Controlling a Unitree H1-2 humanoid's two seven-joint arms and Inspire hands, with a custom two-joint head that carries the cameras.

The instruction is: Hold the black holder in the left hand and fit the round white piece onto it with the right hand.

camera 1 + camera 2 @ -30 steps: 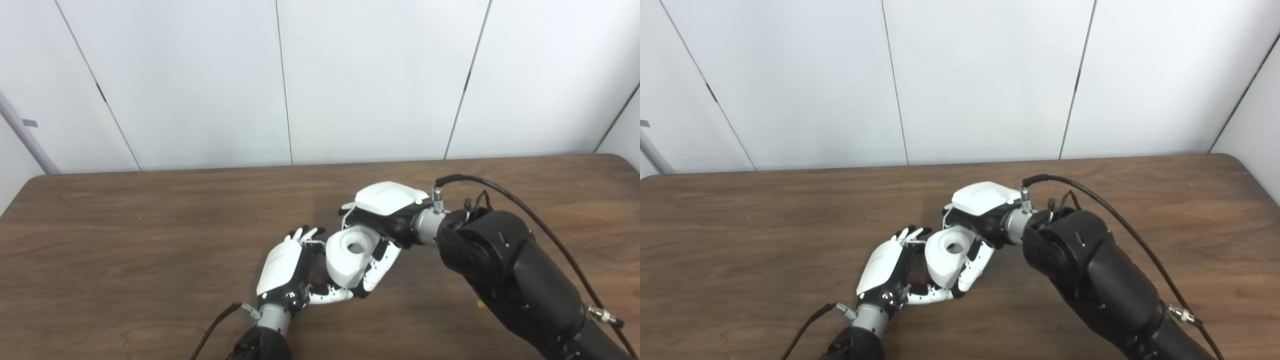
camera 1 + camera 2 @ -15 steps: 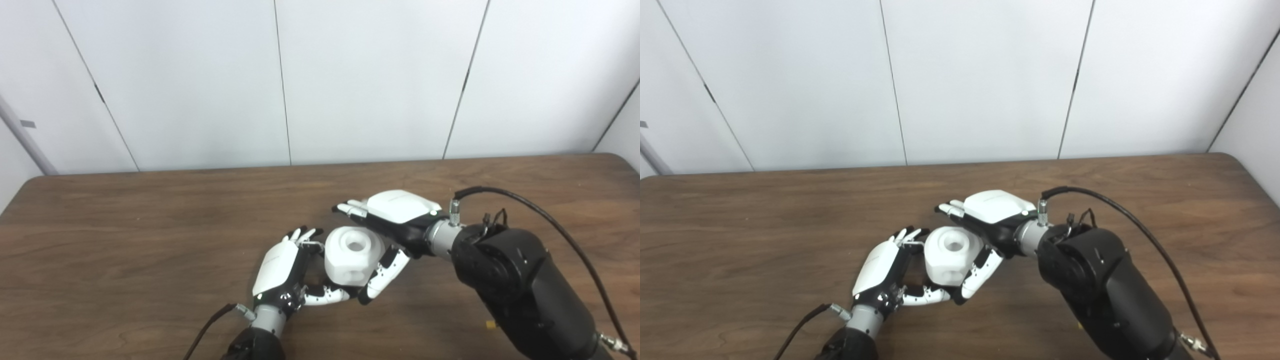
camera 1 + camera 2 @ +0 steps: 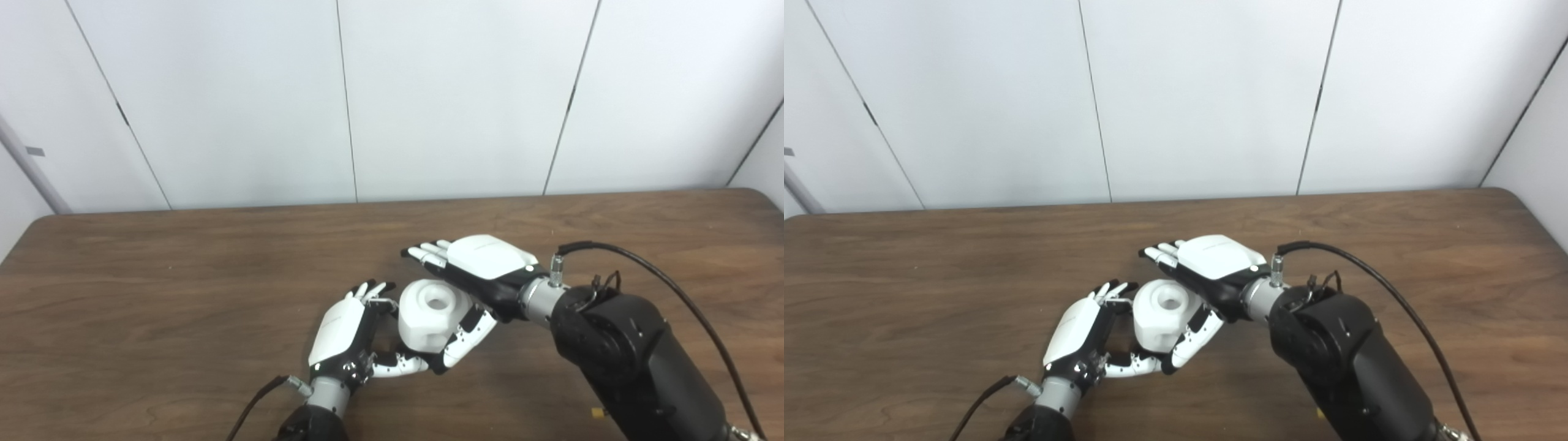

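The round white piece (image 3: 432,308), a chunky block with a hole in its top, stands upright just above the wooden table (image 3: 153,288). My left hand (image 3: 343,331) cups it from the left: the fingertips (image 3: 369,289) touch its side and the thumb (image 3: 398,365) runs underneath. No black holder can be made out; the piece and both hands hide that spot. My right hand (image 3: 481,264) is open, its fingers stretched flat over the piece's far side. Its thumb (image 3: 467,334) lies along the piece's right edge, without gripping it.
The right forearm (image 3: 625,355), with a black cable (image 3: 674,288) looping off its wrist, fills the lower right. A small yellow speck (image 3: 595,414) lies on the table beside it. White wall panels stand behind the table's far edge.
My right hand has let go of the white piece, straightening its fingers and drawing back to the right. The piece went from tilted to upright and sank slightly into the left hand.
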